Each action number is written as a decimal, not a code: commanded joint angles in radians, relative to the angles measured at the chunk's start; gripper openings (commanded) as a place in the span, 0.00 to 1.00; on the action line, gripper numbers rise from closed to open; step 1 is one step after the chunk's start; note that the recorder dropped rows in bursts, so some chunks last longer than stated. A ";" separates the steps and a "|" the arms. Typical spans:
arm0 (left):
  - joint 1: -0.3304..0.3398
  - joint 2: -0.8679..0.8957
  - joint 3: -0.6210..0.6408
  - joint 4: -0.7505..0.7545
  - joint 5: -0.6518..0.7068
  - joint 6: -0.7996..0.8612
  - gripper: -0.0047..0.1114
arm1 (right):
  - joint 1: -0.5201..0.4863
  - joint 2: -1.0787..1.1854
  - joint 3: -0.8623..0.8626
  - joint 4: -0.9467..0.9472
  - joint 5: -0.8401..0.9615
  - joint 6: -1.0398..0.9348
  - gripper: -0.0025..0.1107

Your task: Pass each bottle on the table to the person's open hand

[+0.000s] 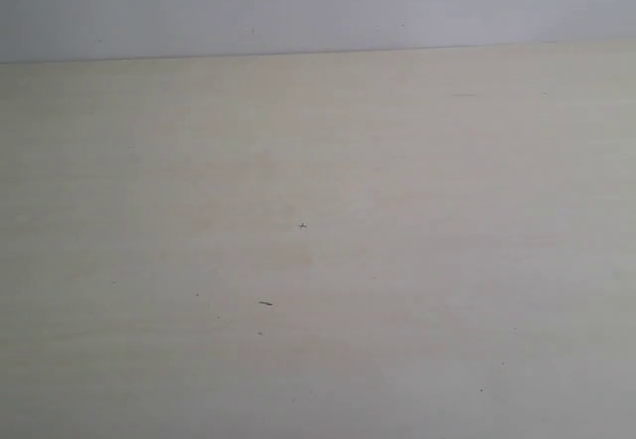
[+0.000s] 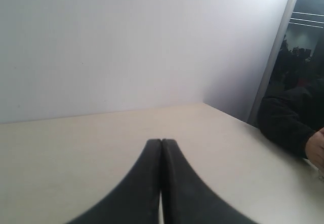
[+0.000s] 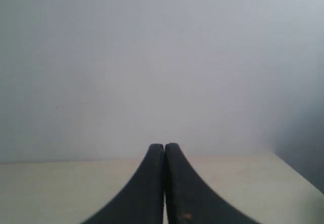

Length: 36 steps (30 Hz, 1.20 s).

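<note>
Both the black curved left gripper (image 2: 161, 142) and right gripper (image 3: 164, 145) have fingers pressed together over the pale beige table (image 1: 397, 161); a black sleeve (image 2: 286, 122) lies at its edge.

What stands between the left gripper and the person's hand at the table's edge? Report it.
Nothing visible does: only the table lies between the shut left gripper and the person's hand, partly in frame. No bottle shows in any view.

The table (image 1: 417, 260) is smooth and matt, pale with faint wood grain. The wall (image 1: 298, 2) beyond its far edge is plain matt. The left gripper (image 2: 161, 143) and right gripper (image 3: 165, 147) show smooth, dull black fingers. The sleeve (image 2: 286, 122) is dark cloth.
</note>
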 commanded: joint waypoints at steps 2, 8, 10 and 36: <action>0.001 -0.005 0.004 -0.003 0.000 -0.003 0.04 | -0.006 -0.010 0.083 -0.008 -0.009 -0.001 0.02; 0.001 -0.005 0.004 -0.003 0.000 -0.003 0.04 | -0.006 -0.010 0.132 -0.008 -0.007 0.001 0.02; 0.001 -0.005 0.004 -0.003 0.000 -0.003 0.04 | -0.006 -0.010 0.157 -0.008 -0.001 0.001 0.02; 0.001 -0.005 0.004 -0.003 0.000 -0.003 0.04 | -0.006 -0.010 0.158 0.029 0.142 0.001 0.02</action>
